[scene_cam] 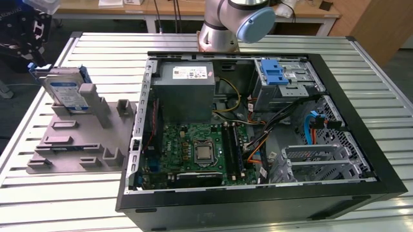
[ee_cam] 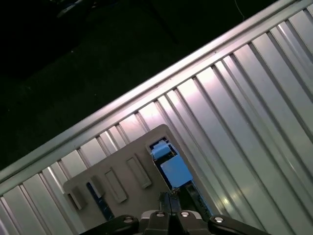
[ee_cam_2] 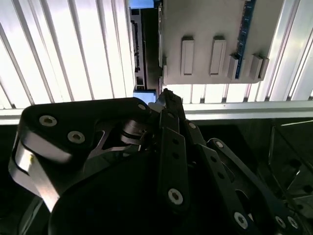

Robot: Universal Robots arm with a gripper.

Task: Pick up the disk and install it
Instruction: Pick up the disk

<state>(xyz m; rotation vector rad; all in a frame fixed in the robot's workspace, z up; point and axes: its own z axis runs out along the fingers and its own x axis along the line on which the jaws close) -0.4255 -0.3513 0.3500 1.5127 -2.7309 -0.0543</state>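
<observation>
Work surface: a table (scene_cam: 361,63) of ribbed, light metal slats, lying flat. Behind it stands a wooden bench (scene_cam: 168,8) with papers on it, and the floor past the table's edge is dark. The arm (scene_cam: 219,29) is mounted at the far edge of the table. An open black computer case (scene_cam: 387,179) lies on its side in the middle, taking up most of the surface. Inside are a grey metal box (scene_cam: 184,92), a green circuit board (scene_cam: 200,150), a blue latch (scene_cam: 273,72) and loose orange, yellow and blue cables (scene_cam: 258,145). A grey moulded tray (scene_cam: 71,140) lies against the case on the exterior view's left. The disk (scene_cam: 66,94) stands on edge in a slot at the tray's far corner, label facing out, well apart from the case's bays. In the first wrist view the gripper (ee_cam: 169,198) hangs above the tray, its tips just beside the disk's blue end. The fingers (ee_cam_2: 168,112) look pressed together with nothing between them. The case wall lies between the disk and the bays.
</observation>
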